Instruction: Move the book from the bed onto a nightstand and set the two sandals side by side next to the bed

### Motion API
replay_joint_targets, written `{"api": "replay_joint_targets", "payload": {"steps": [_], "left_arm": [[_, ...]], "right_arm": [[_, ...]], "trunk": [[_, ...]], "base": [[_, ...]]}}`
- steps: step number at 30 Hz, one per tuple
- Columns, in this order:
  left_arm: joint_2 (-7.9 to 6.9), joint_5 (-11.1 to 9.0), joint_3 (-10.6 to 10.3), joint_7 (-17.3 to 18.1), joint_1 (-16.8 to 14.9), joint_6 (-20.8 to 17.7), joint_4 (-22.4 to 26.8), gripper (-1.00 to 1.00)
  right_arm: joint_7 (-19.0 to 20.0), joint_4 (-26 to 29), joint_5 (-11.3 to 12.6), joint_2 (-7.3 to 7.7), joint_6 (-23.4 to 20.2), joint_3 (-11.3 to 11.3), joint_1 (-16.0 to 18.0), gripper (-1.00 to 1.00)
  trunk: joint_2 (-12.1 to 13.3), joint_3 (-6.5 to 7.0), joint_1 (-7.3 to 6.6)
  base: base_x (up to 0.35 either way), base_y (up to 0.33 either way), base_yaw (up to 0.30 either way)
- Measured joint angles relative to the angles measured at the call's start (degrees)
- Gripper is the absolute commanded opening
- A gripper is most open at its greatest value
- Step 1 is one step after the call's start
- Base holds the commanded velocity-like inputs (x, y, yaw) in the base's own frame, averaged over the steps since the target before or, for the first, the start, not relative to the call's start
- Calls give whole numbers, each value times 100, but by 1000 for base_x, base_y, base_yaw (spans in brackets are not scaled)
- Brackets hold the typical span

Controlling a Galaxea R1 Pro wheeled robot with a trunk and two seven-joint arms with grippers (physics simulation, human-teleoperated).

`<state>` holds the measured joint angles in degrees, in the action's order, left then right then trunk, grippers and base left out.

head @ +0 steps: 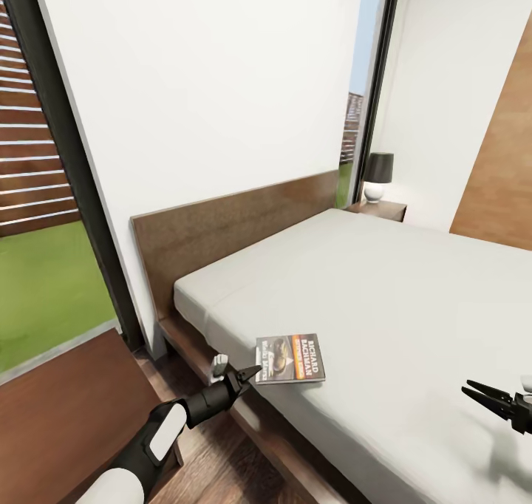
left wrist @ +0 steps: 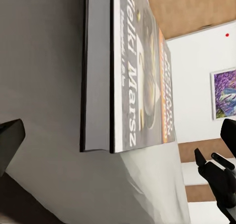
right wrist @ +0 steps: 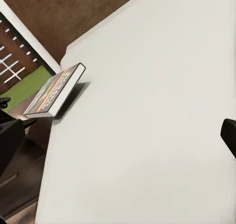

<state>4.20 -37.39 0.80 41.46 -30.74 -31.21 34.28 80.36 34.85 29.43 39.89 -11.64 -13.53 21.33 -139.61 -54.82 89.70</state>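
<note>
Bed (head: pixel 414 304) fills the room's right side, bare grey mattress, dark headboard against the white wall. Near nightstand (head: pixel 59 408) sits low at the robot's left, a far one (head: pixel 380 210) carries a lamp (head: pixel 377 176). Book (head: pixel 290 358) lies flat by the mattress edge, cover up. Left tool (head: pixel 247 375) has fingers apart, tips just at the book's corner; right tool (head: pixel 484 395) spread too, holding nothing, well apart from the book. Best move, likely — slide one finger under the overhanging edge, pinch the page-edge side, lift level. Right wrist view gives the book's thickness and its shadow underneath; head view doesn't.
</note>
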Motion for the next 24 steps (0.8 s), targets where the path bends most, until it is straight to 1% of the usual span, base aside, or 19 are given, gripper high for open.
{"api": "replay_joint_targets", "payload": {"steps": [16,24], "left_arm": [[0,0,0,0,0,9,0,100],[1,0,-1,0,0,10,-1,100]], "right_arm": [[4,-2,0,0,2,0,0,100],[4,-2,1,0,0,0,-1,100]], "trunk": [[0,0,0],[0,20,0]], "base": [[4,-1,0],[0,0,-94]]}}
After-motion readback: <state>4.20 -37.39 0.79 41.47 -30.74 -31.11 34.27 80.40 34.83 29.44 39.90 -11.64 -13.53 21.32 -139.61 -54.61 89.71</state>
